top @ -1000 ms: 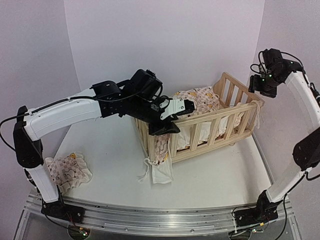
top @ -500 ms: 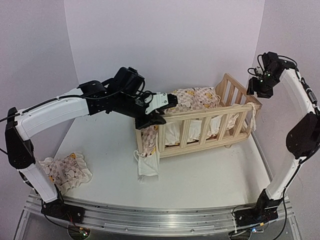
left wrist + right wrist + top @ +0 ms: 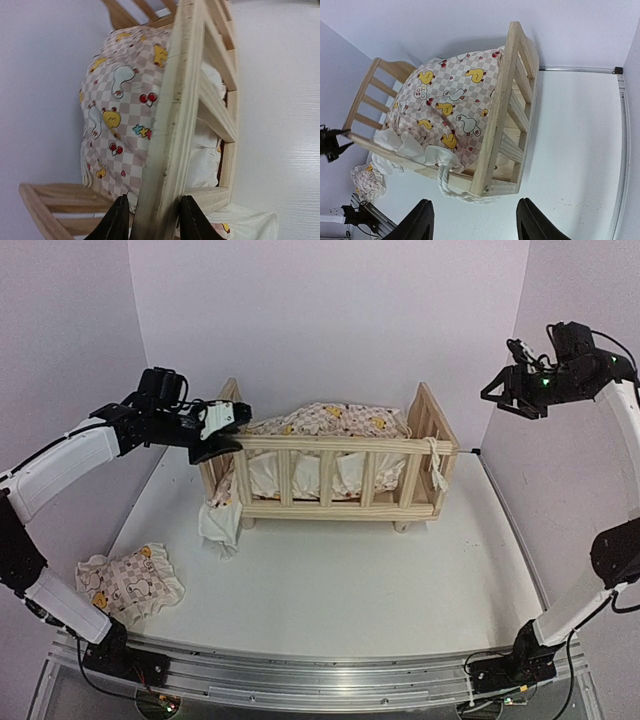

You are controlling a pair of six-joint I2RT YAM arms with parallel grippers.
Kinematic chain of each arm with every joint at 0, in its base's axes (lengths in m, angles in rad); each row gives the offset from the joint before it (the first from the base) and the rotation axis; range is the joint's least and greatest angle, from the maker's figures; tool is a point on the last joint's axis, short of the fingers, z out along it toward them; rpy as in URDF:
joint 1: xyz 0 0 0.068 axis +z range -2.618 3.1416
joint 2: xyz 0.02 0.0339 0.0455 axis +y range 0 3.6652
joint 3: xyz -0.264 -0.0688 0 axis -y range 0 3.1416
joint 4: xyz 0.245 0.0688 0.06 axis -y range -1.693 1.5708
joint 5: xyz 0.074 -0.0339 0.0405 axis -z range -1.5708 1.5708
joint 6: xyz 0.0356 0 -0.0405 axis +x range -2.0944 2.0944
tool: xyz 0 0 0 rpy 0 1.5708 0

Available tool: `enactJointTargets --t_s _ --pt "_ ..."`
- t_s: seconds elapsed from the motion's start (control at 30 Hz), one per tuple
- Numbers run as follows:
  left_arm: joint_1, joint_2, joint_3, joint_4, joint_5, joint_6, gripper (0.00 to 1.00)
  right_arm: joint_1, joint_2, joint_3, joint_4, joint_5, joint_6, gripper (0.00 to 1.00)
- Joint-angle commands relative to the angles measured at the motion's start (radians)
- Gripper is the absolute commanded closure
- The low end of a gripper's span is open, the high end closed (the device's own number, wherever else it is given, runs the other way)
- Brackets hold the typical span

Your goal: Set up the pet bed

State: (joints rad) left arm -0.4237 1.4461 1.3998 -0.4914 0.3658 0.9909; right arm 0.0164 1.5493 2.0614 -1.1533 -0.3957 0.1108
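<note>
Left claw (image 3: 150, 212) pinches the bed frame (image 3: 330, 443) near the tabletop's (image 3: 400, 580) far-left corner; right claw (image 3: 472, 220) hangs spread. A hard tug could tip it, spilling the cushion (image 3: 330, 420).

White-shelled left arm (image 3: 62, 462) and right arm (image 3: 625, 415), black at the joints, trail black cables (image 3: 90, 424); a green light (image 3: 544, 381) glows at the right wrist.

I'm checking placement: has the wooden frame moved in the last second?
Yes. The wooden frame has swung from slanting toward the right wall to lying parallel with the back wall, and shifted left.
</note>
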Motion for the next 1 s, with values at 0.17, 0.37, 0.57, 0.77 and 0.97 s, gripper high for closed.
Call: enactJointTargets --t_s 0.17,0.37,0.57,0.77,0.97 --pt "0.152 -0.179 0.012 -0.050 0.475 0.152 0.32 0.166 0.098 -0.031 0.158 0.090 0.122 0.33" --pt "0.001 -0.159 0.039 -0.057 0.427 -0.069 0.34 0.194 0.247 0.033 0.260 0.095 0.277 0.36" --pt "-0.137 -0.104 0.071 -0.018 0.323 -0.194 0.34 0.217 0.374 0.079 0.263 0.194 0.336 0.44" --pt "-0.254 -0.035 0.118 0.002 0.248 -0.212 0.34 0.279 0.356 0.031 0.266 0.269 0.366 0.69" --pt "-0.352 0.013 0.135 0.020 0.220 -0.225 0.34 0.453 0.155 -0.198 0.306 0.496 0.415 0.83"
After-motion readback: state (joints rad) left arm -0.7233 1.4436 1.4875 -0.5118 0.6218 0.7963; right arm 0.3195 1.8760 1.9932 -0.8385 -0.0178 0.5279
